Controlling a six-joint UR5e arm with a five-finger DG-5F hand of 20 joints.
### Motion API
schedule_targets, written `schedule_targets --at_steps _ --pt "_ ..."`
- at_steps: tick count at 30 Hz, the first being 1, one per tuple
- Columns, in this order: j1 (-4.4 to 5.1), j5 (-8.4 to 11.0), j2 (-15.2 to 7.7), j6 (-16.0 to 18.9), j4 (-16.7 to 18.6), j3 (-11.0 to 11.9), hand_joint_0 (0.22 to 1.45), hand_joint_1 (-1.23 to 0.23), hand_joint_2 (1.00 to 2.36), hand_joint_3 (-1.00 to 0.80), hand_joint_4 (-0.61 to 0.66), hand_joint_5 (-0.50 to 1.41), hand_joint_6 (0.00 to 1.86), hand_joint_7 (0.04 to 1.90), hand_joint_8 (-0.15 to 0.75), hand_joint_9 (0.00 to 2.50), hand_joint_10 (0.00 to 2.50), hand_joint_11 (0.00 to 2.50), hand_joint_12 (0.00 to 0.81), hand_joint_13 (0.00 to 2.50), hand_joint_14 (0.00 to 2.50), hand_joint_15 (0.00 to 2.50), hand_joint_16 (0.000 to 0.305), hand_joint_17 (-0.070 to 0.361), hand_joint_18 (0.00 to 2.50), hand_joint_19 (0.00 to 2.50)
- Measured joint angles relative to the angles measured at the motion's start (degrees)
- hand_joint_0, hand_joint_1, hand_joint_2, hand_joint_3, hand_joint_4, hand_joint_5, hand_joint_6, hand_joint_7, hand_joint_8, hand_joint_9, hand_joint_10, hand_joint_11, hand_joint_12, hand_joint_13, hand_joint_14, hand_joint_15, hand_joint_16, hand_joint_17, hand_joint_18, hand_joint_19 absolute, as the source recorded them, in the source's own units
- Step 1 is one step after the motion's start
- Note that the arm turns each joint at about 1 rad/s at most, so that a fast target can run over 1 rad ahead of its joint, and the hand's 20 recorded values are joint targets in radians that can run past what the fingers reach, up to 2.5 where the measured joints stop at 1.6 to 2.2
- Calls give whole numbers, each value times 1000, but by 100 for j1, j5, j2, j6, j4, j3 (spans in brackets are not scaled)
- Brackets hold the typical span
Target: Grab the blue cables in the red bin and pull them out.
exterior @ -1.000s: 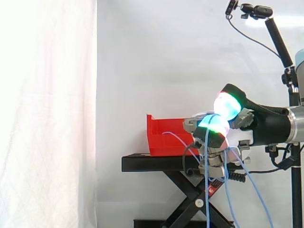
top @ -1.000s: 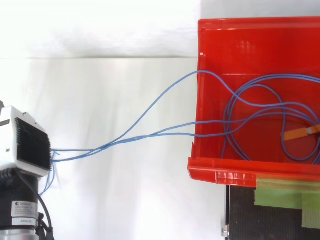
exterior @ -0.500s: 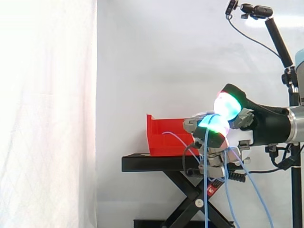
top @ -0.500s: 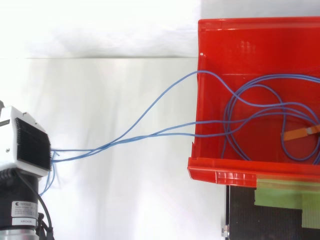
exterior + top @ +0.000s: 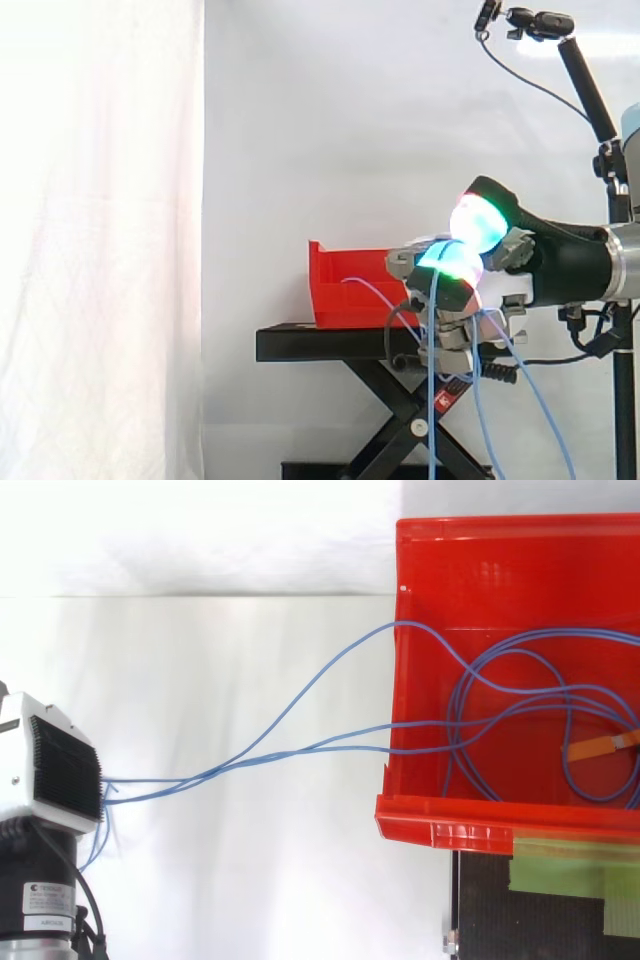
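Blue cables (image 5: pixel 300 745) partly out, hand (image 5: pixel 495 285) curled tight round them; big loops left inside the red bin (image 5: pixel 500 550).

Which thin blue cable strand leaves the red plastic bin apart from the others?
The strand arching over the bin's wall farthest up the top view; the rest cross together, lower.

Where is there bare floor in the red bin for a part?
Bare: the floor strip of the red bin between the wall at the top view's upper edge and the uppermost blue cables. Crowded: everything below, with loops and an orange tag.
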Motion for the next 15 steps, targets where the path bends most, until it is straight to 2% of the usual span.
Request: schedule_targets --at_steps 15 --pt "2 0 -2 0 0 0 976 -816 1001 -972 79 496 1595 357 225 1056 23 1270 283 1298 12 1613 46 104 921 1026"
